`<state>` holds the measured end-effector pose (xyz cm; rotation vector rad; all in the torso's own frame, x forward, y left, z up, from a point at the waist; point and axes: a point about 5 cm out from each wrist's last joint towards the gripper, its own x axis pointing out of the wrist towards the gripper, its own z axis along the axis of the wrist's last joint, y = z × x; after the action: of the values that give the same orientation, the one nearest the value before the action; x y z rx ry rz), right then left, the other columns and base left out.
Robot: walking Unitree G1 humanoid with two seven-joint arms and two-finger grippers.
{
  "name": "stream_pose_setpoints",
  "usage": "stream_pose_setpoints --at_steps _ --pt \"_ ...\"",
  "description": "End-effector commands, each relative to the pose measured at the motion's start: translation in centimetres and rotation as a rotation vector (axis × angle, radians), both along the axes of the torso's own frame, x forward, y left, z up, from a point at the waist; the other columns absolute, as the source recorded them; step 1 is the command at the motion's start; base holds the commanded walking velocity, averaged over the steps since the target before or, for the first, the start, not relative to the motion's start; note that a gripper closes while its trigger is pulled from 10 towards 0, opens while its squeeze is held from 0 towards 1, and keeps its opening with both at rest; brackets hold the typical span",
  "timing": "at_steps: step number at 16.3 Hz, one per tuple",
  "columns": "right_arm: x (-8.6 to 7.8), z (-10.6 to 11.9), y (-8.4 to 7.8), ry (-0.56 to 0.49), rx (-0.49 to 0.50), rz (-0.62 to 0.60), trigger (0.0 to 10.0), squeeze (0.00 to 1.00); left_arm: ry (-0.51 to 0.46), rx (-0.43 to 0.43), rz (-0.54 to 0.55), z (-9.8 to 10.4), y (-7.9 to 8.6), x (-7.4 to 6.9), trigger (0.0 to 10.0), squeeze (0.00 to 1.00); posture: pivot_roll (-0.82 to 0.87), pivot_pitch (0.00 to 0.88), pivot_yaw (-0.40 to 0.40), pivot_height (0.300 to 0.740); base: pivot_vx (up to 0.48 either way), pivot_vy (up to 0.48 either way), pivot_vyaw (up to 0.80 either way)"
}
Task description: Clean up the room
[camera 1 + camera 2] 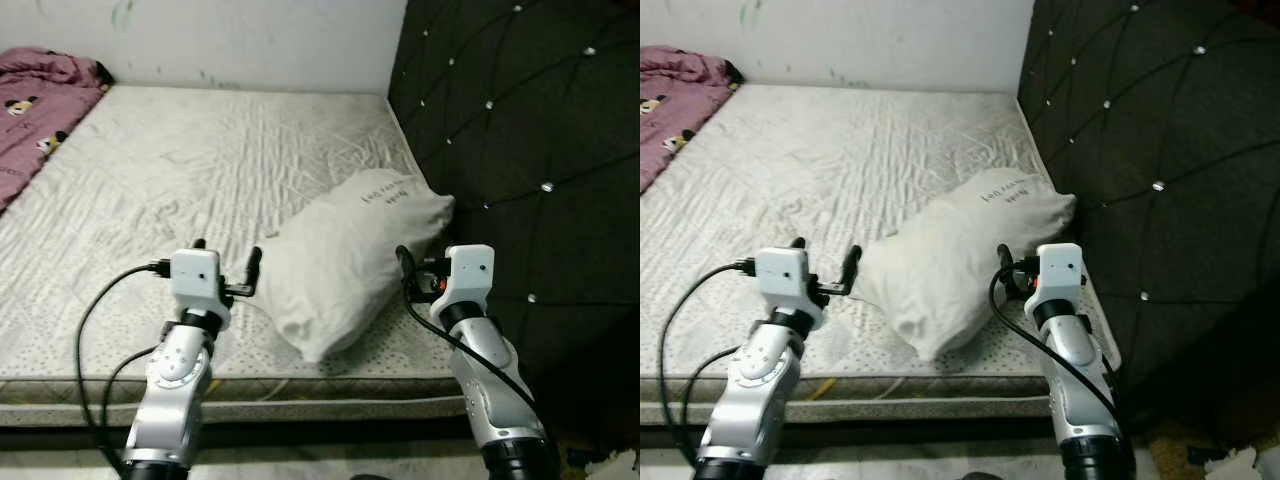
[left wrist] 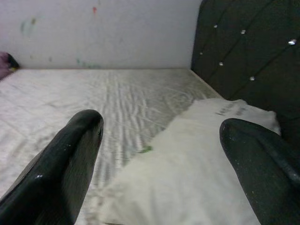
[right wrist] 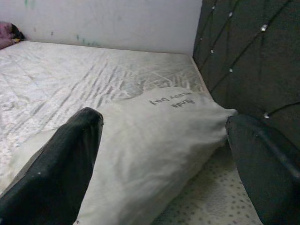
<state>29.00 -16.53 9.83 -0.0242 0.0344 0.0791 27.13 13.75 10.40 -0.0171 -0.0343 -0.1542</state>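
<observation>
White crumpled pillow (image 1: pixel 345 260), small lettering

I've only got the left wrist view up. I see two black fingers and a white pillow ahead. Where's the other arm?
Observer: The right gripper is raised at the pillow's other side, the one toward the black headboard. The left gripper is at its near left end.
Operator: Is the right one open?
Observer: Yes, its fingers are spread wide, with the pillow between them in the right wrist view.
Operator: Anything else on the bed?
Observer: A pink blanket is bunched at the mattress's far left corner.
Operator: Is the pillow against the headboard?
Observer: Its far end reaches the headboard; it lies at an angle, with its near end toward the mattress's front edge.
</observation>
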Motion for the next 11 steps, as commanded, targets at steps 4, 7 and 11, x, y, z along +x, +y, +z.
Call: stream_pose_setpoints --at_steps 4,7,11 --pt "0.17 0.23 0.16 -0.002 0.006 0.008 10.0 0.0 0.004 -0.003 0.003 -0.02 0.22 0.11 10.0 0.0 -0.01 0.0 -0.027 0.74 0.0 -0.157 0.0" --pt "0.16 0.22 0.18 -0.001 0.006 0.01 10.0 0.0 -0.002 -0.006 -0.002 0.08 0.17 0.1 10.0 0.0 -0.01 0.0 -0.029 0.74 0.0 0.0 0.0" --pt "0.16 0.21 0.18 0.001 0.006 0.012 10.0 0.0 -0.009 -0.011 -0.01 0.18 0.07 0.08 10.0 0.0 -0.01 0.0 -0.029 0.74 0.0 0.0 0.0"
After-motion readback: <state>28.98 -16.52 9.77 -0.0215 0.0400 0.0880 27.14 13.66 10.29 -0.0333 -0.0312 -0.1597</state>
